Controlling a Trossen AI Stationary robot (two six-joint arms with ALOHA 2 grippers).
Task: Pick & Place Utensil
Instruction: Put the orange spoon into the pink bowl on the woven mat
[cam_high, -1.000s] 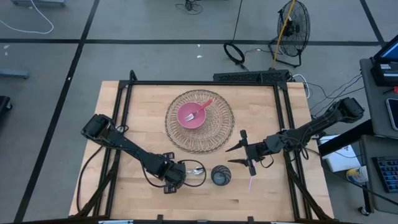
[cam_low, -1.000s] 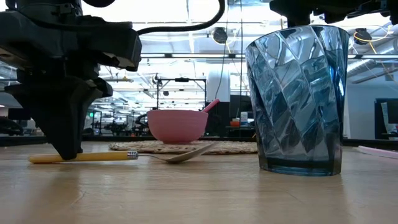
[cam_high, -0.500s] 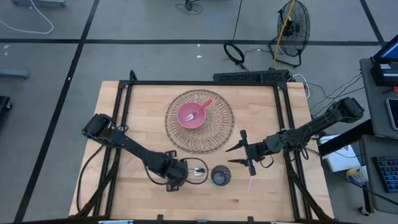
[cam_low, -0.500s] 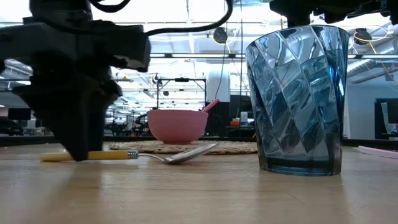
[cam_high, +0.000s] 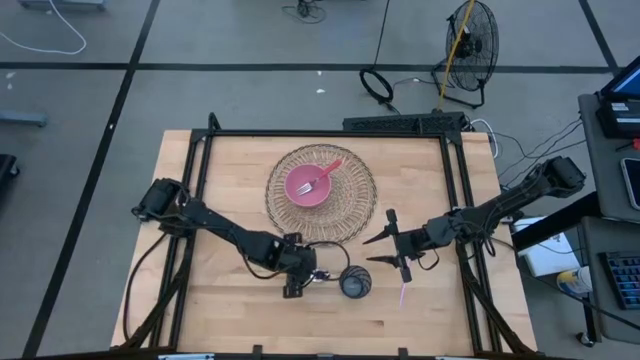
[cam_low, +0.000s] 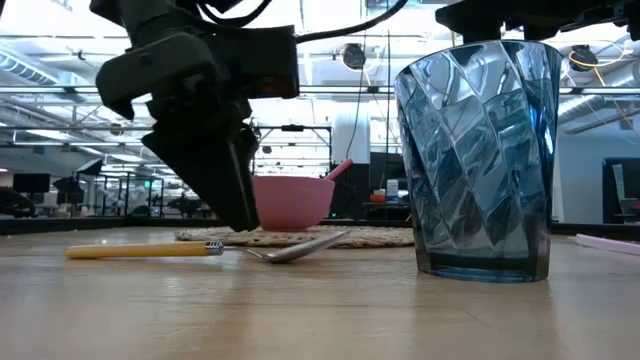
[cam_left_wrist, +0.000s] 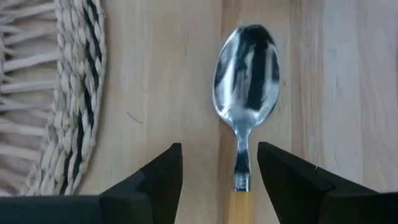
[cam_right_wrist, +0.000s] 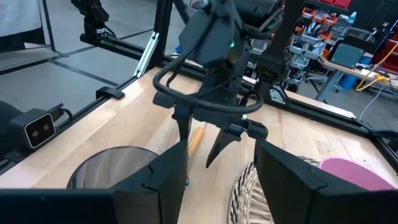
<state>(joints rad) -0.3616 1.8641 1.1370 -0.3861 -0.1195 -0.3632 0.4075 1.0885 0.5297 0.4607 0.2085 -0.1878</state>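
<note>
Spoon (cam_low: 190, 250) with a yellow handle lies flat on the wooden table (cam_high: 200, 200), just in front of the woven mat (cam_high: 350, 225). Above it hangs the left gripper (cam_left_wrist: 217, 180), fingers spread apart and empty, straddling the handle's neck. Next comes the blue glass (cam_low: 478, 160), upright. Farther right, the right gripper (cam_high: 385, 248) hovers, spread wide, holding nothing.

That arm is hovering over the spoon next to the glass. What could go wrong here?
The left gripper is open, straddling the spoon near its neck, where metal meets the yellow handle. Gripped there, the spoon might tilt or slip. The glass stands just beyond the spoon's bowl, so a swing could knock it. The mat lies close beside the spoon; a finger could snag its edge.
</note>
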